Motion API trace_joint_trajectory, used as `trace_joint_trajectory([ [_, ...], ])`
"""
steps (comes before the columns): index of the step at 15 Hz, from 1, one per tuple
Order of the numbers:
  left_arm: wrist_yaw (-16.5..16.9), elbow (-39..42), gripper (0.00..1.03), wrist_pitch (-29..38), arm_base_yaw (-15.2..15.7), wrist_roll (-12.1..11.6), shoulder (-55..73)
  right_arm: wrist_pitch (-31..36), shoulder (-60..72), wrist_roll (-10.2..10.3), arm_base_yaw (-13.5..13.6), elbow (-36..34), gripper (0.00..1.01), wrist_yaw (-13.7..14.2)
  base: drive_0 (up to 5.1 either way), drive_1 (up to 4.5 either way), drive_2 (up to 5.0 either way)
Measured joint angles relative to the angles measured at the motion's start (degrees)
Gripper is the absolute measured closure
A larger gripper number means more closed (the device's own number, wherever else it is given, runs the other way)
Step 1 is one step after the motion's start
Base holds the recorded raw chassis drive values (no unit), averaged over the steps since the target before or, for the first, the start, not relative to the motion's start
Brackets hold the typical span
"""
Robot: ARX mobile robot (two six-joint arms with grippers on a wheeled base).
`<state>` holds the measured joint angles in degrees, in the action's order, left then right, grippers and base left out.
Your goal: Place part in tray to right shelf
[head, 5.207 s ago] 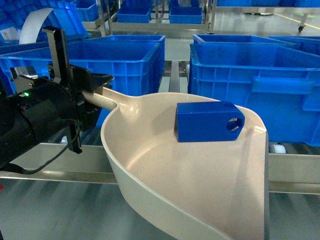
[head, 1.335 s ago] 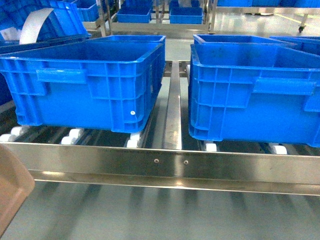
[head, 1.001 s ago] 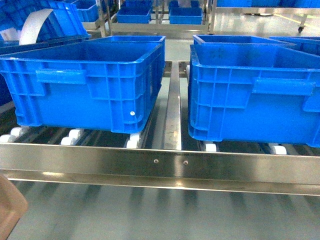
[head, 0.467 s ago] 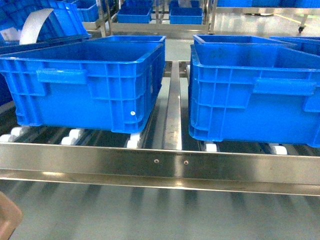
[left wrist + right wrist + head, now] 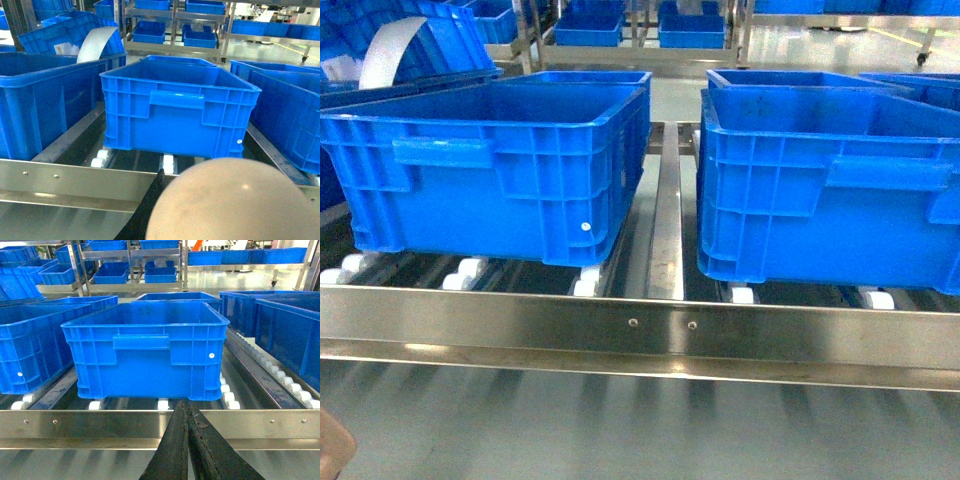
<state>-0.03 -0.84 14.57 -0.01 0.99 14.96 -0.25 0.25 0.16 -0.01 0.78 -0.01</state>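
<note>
Close to the left wrist camera, the cream tray [image 5: 235, 200] fills the lower right of that view as a blurred rounded mass. My left gripper [image 5: 167, 192] is shut on the tray; one black finger [image 5: 150, 210] lies along the tray's left side and the other finger is hidden behind it. In the head view only a brownish corner of the tray [image 5: 330, 448] shows, at the bottom left. The part is out of view. My right gripper [image 5: 186, 407] is shut with nothing in it, low in front of the right shelf's steel front rail [image 5: 100, 422].
The steel rail [image 5: 640, 325] spans the head view, with white rollers [image 5: 468, 270] behind it. Two large blue crates [image 5: 500, 160] [image 5: 830, 180] stand on the rollers, with a steel divider [image 5: 665, 230] between them. More crates and racks stand behind.
The tray, held up before the crates with the part in it five seconds ago, has dropped to the lower left. Over the last second its corner sank further out of the head view.
</note>
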Motion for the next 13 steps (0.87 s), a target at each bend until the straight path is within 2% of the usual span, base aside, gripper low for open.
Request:
trace_joint_trajectory([
  [5,0.02,0.0,0.91,-5.14,0.0,0.0,-5.25,0.0,0.0,0.0,0.0,0.0,0.99,0.0,0.0,0.0,0.0],
  [6,0.07,-0.02,0.91,-15.32,0.0,0.02,-12.35,-0.04,0.0,0.0,0.0,0.0,0.99,0.02,0.0,0.0,0.0],
  [9,0.02,-0.04,0.91,-15.06,0.0,0.0,-14.4,0.02,0.0,0.0,0.0,0.0,0.99,0.02,0.0,0.0,0.0],
  [11,0.0,-0.04,0.91,-15.06,0.0,0.0,-14.4,0.0,0.0,-0.02,0.0,0.0,0.76,0.02,0.0,0.0,0.0],
  [13,0.0,-0.04,0.91,-15.04,0.0,0.0,-14.4,0.0,0.0,-0.02,0.0,0.0,0.65,0.02,0.0,0.0,0.0],
])
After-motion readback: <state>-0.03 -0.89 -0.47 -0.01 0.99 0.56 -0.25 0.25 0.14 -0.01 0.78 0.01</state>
